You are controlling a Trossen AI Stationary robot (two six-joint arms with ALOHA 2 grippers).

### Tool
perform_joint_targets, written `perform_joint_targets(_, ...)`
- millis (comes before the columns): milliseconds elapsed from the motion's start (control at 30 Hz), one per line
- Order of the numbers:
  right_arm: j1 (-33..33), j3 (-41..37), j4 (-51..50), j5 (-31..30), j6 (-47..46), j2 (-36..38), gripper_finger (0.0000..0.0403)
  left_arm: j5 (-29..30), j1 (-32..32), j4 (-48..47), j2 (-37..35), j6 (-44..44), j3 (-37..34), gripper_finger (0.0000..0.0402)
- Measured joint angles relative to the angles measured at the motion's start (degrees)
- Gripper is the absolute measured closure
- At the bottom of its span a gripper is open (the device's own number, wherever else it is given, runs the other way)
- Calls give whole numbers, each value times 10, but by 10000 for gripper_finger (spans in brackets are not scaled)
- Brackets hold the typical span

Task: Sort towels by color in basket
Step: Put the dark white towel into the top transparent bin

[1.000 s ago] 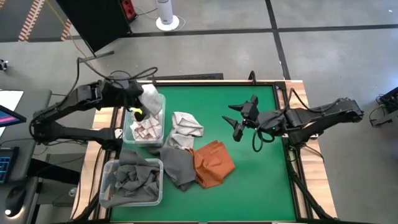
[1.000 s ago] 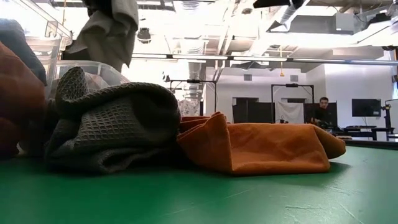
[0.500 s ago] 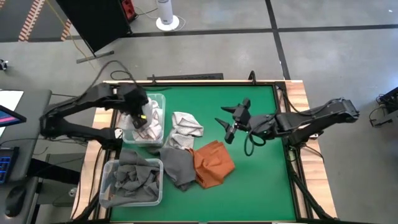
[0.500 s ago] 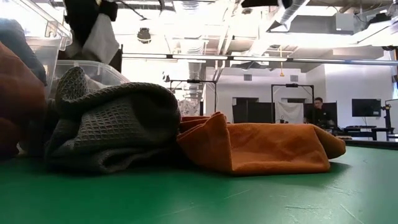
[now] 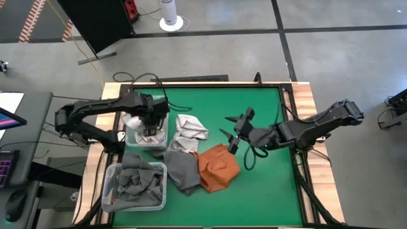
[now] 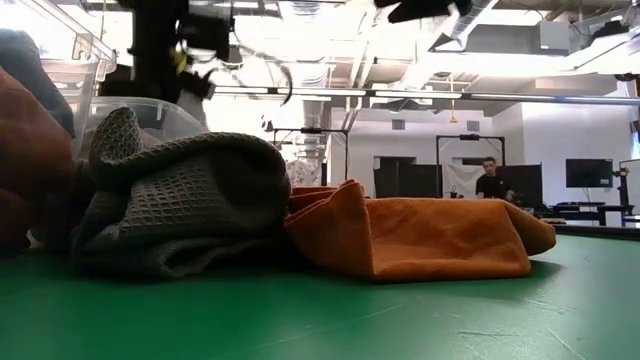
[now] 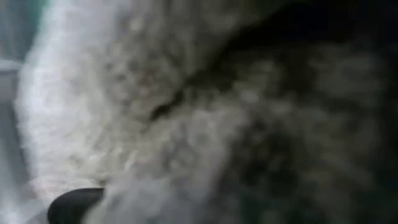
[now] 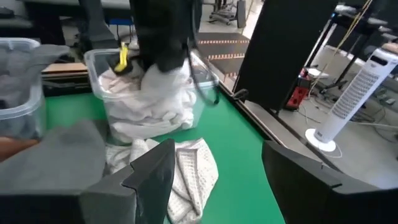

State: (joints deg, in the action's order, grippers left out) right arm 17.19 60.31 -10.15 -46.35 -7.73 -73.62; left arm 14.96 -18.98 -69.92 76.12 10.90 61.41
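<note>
My left gripper [image 5: 151, 122] points down into the far clear bin [image 5: 130, 137] at the table's left and is shut on a white towel [image 8: 166, 93], whose fuzzy cloth [image 7: 124, 93] fills the left wrist view. On the table beside the bin lie a white checked towel [image 5: 189, 132], a dark grey towel [image 5: 181, 168] and a rust-orange towel [image 5: 218, 166], heaped edge to edge. My right gripper [image 5: 231, 132] hovers open above the mat, just right of the checked towel and touching nothing. My left gripper comes at the white towel from above, fingers pointing down into the bin. The gripper body and the bunched cloth [image 8: 163, 78] hide the place of contact. The towel lies crumpled on the other white cloths in the bin.
A second clear bin [image 5: 114, 191] with several dark grey towels stands at the near left corner. In the low view the grey towel [image 6: 180, 200] and the orange towel [image 6: 420, 235] block the middle. Green mat lies bare to the right and far side.
My left gripper has sunk from above the far bin down into it and tipped to point downward, still shut; the white towel that hung below it now lies bunched in the bin. My right gripper has drifted toward the table's left, nearer the towels, staying open.
</note>
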Motion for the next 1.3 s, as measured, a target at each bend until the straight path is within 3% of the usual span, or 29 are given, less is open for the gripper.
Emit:
perform_joint_targets(200,43,0,-8,-76,-1,5,133,-67,-30,51,-7,40,-108,385)
perform_joint_targets(400,53,0,1,-92,2,5,133,-67,-40,111,-3,58,-172,379)
perform_joint_targets(533,52,0,2,-93,2,5,133,-48,-37,131,-4,54,-175,347)
perform_joint_targets(800,47,0,3,-93,3,5,133,-45,-28,50,1,32,-67,220)
perform_joint_targets(933,43,0,3,-93,2,5,133,-45,-20,-38,1,28,3,172)
perform_joint_targets(1167,43,0,3,-93,2,5,133,-44,4,-191,0,-5,103,155)
perform_joint_targets(1300,43,0,3,-93,1,5,133,-55,19,-200,-10,-25,142,155)
